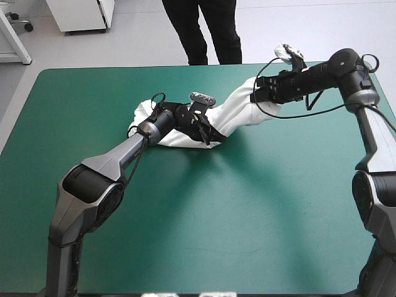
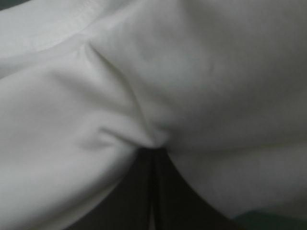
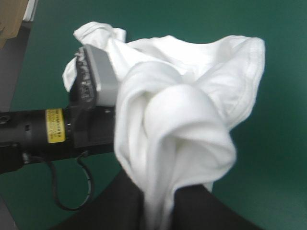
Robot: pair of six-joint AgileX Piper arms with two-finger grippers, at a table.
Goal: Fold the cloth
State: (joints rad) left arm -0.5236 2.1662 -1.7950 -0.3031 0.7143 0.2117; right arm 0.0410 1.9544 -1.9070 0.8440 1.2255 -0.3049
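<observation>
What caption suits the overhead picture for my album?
Left claw and right claw each pinch the white T-shirt, stretched between them over the teal-green table.

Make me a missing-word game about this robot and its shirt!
The T-shirt is ___ in colour. It is stretched between ___ grippers. The left gripper and the right gripper are both ___ on it. The cover of the table is ___.
Missing words: white, two, shut, teal-green.
</observation>
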